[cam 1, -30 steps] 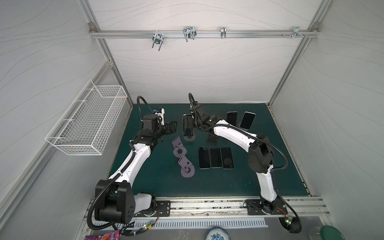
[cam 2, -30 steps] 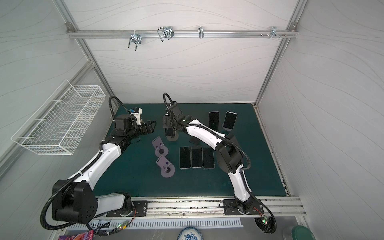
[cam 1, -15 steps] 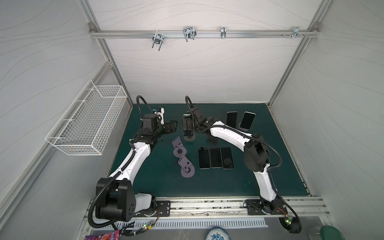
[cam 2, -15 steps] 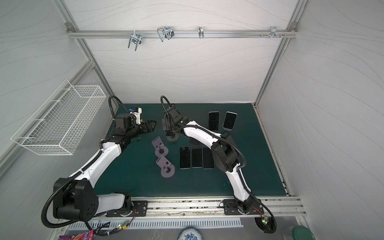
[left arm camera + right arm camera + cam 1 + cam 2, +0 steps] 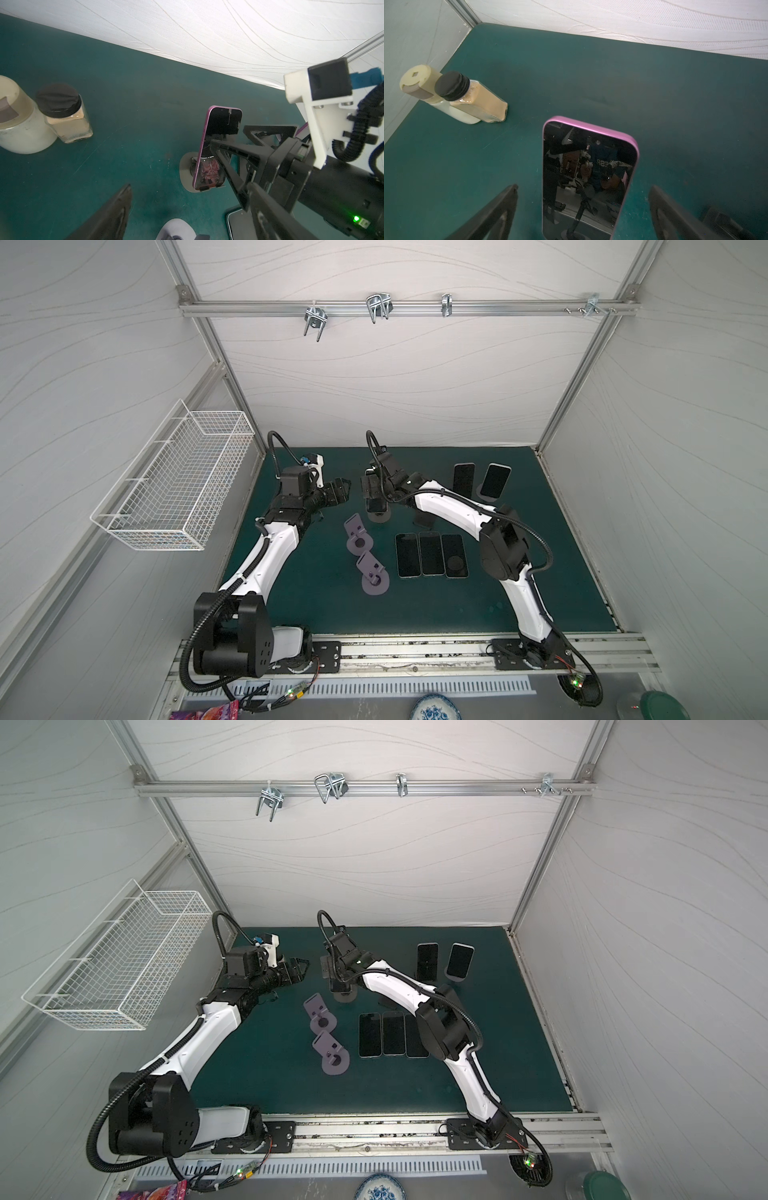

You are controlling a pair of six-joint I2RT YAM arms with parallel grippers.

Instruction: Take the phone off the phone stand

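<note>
Right wrist view: the right gripper (image 5: 584,187) straddles the phone (image 5: 588,176), fingers spread wide, clear of its edges.
Change: the arm has closed in and its fingers have widened.
Phone: leaning in the phone stand (image 5: 186,172), not lifted.
Other arm: the left gripper (image 5: 341,489) hovers beside, parted and empty.
Meaning: the grasp looks ready; lifting remains.

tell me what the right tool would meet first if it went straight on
Most likely the pink phone on its stand: it sits ahead, centred between the fingers of the open right tool. Depth is unclear.
</note>
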